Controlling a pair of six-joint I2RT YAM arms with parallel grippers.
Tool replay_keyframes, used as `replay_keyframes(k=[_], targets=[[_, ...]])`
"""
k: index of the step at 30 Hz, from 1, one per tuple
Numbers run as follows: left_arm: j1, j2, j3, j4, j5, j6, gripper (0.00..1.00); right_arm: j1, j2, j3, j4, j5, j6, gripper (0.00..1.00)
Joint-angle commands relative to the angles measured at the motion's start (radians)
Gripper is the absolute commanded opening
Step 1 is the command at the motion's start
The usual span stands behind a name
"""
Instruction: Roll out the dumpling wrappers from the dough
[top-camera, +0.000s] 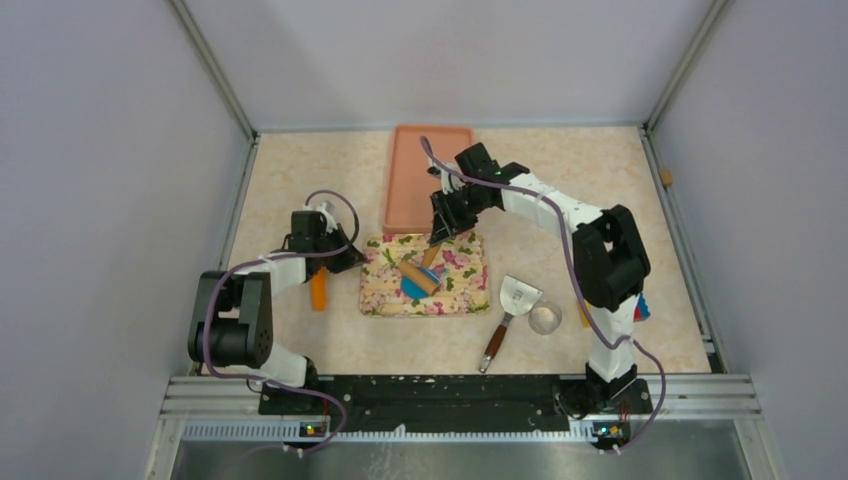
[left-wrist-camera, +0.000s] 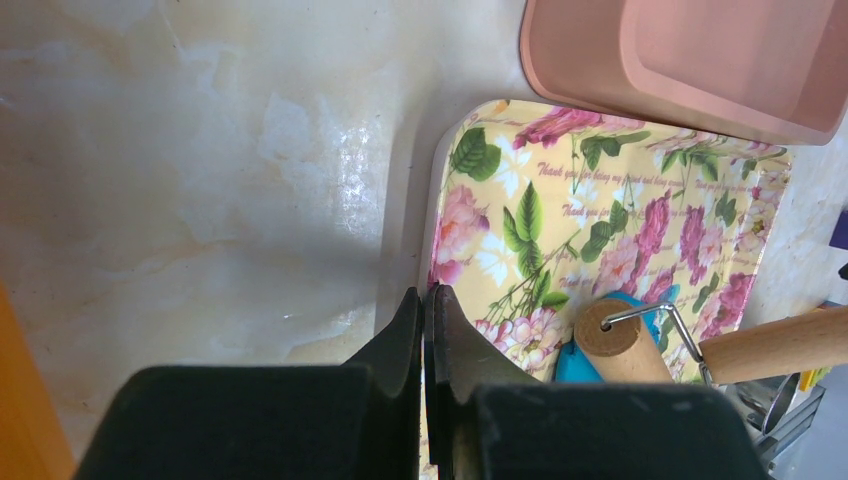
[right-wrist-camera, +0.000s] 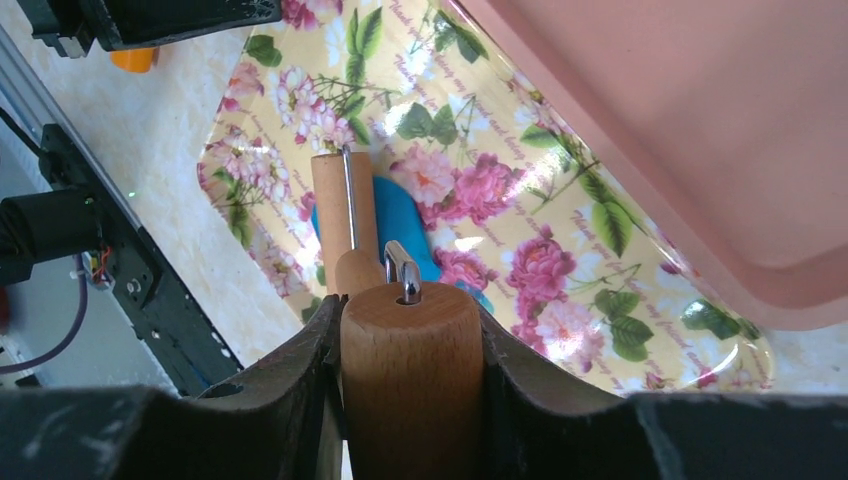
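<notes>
A bright blue dough (top-camera: 408, 290) lies flattened on the floral tray (top-camera: 380, 298), partly under a wooden rolling pin (top-camera: 421, 276). My right gripper (top-camera: 440, 232) is shut on the pin's handle (right-wrist-camera: 410, 380), and the barrel (right-wrist-camera: 335, 205) rests across the dough (right-wrist-camera: 400, 215) just beyond it. My left gripper (left-wrist-camera: 427, 293) is shut on nothing, its tips at the floral tray's left edge (left-wrist-camera: 445, 200). In the left wrist view the dough (left-wrist-camera: 572, 365) peeks from under the barrel (left-wrist-camera: 615, 340). No dumpling wrappers are in view.
A pink tray (top-camera: 425, 180) lies behind the floral tray, touching its far edge. A metal spatula (top-camera: 515, 300) and a metal ring cutter (top-camera: 545, 318) lie to the right. An orange object (top-camera: 318, 290) lies beside my left arm.
</notes>
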Motion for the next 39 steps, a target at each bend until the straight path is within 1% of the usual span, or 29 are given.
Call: replay_keyframes(k=[1,20,31,39], targets=[[0.014,0.028,0.011,-0.015,-0.082,0.012,0.0,-0.07,0.061,-0.074,0.024,0.533,-0.201,0.0],[0.019,0.014,-0.005,-0.006,-0.082,0.009,0.0,-0.109,0.014,-0.175,0.064,0.592,-0.257,0.0],[0.018,0.014,-0.007,-0.003,-0.08,0.007,0.0,-0.155,-0.012,-0.181,0.066,0.605,-0.274,0.0],[0.018,0.016,-0.007,-0.001,-0.08,0.006,0.0,-0.159,-0.033,-0.176,0.059,0.582,-0.276,0.0]])
